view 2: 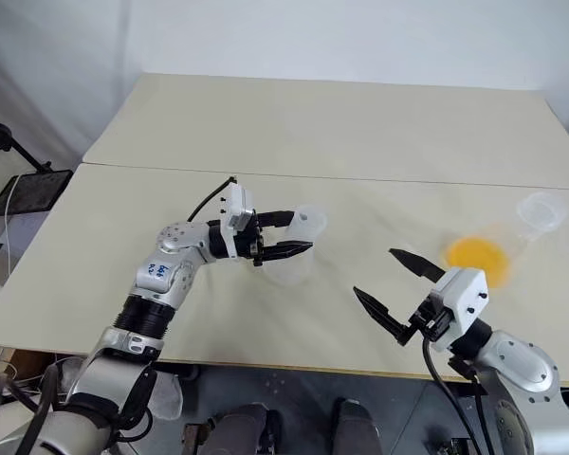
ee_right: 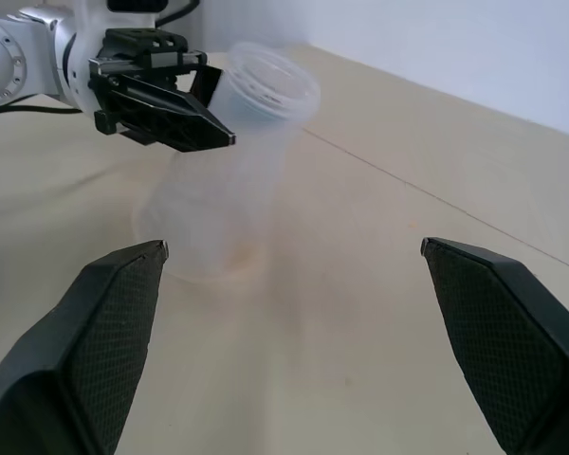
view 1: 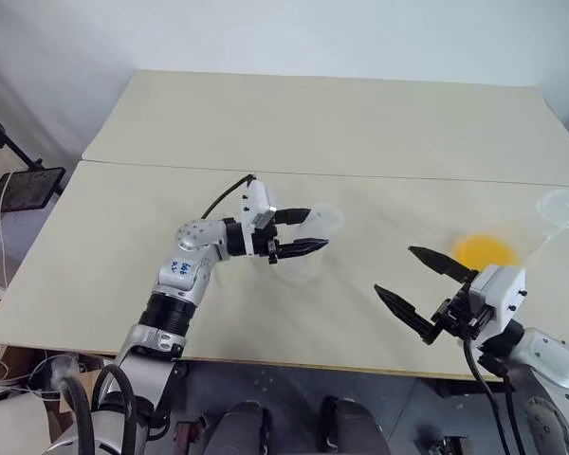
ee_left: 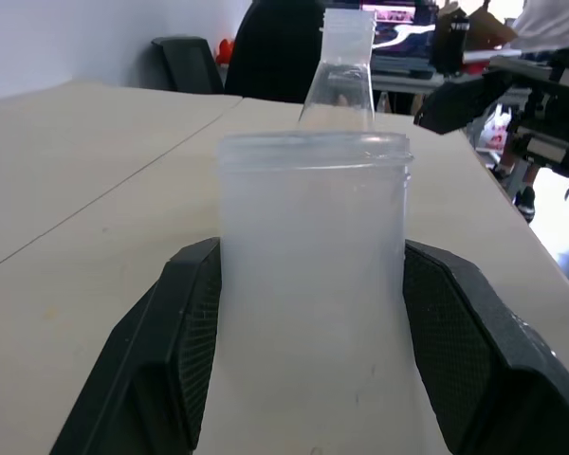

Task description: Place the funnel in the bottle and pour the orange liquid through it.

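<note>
I have the left gripper (view 1: pixel 308 230) pinching the body of the bottle (view 1: pixel 308 248), which stands mid-tabletop. My right gripper (view 1: pixel 419 286) hangs spread wide near the front edge, apart from the orange liquid (view 1: pixel 484 252) in the flask toward the right edge.

Hard to make out from here
The bottle's (ee_left: pixel 313 284) base is cut off in the left wrist view; the long-necked flask (ee_left: pixel 341 71) behind it is half hidden.

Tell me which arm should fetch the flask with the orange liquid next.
The right. Its open gripper hangs empty just short of the flask with the orange liquid on the table's right side. The left gripper is busy, its fingers on either side of the frosted bottle's body mid-table.
</note>
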